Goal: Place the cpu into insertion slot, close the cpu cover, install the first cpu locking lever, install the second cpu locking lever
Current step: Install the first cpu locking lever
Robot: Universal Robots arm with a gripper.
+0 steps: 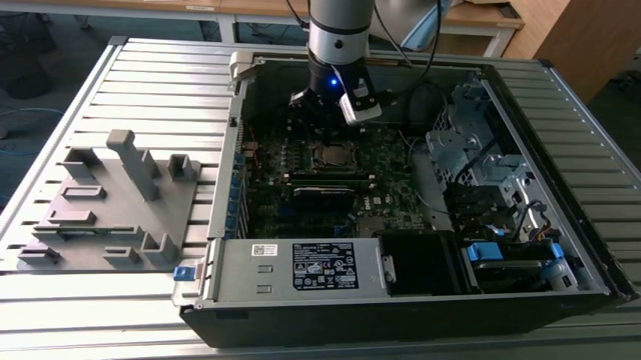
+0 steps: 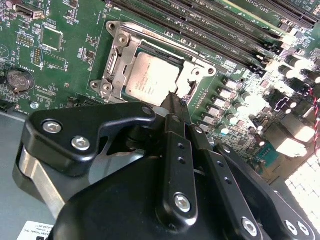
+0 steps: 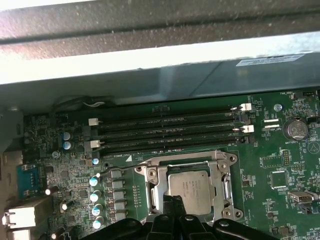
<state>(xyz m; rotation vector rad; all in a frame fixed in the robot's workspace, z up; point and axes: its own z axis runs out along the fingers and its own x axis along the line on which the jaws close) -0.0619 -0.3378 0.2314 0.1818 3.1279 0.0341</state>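
Closed fingertip to fingertip with nothing showing between them, the gripper (image 2: 173, 100) hangs low inside the open computer case (image 1: 236, 150), its black tips just above one edge of the insertion slot (image 2: 107, 87). In the first wrist view the tips (image 3: 174, 202) overlap the nearest edge of the cpu (image 3: 189, 184); whether they touch it I cannot tell. That chip lies flat in the socket, face up, its pale grey top (image 2: 150, 77) bearing fine print. It is square, so no long axis stands out, and its sides run parallel to the socket's rim and to the long black memory strips (image 3: 170, 132) just beside it. The cpu cover (image 2: 197, 75) lies down around the chip, its silvery frame bordering all four sides with the chip's face showing through the cut-out. A thin silvery rod (image 3: 228, 192) runs along one side of the socket; whether it is latched I cannot tell. On the motherboard, a round coin cell (image 3: 295, 129) sits well apart from the socket, towards a corner of the board. In the exterior view the arm (image 1: 338, 45) comes down over the far edge of the case, with the chip (image 1: 331, 155) near the middle of the board. The case rests on a slatted metal table (image 1: 161, 82), and a grey moulded fixture (image 1: 110, 202) lies at the exterior view's left.
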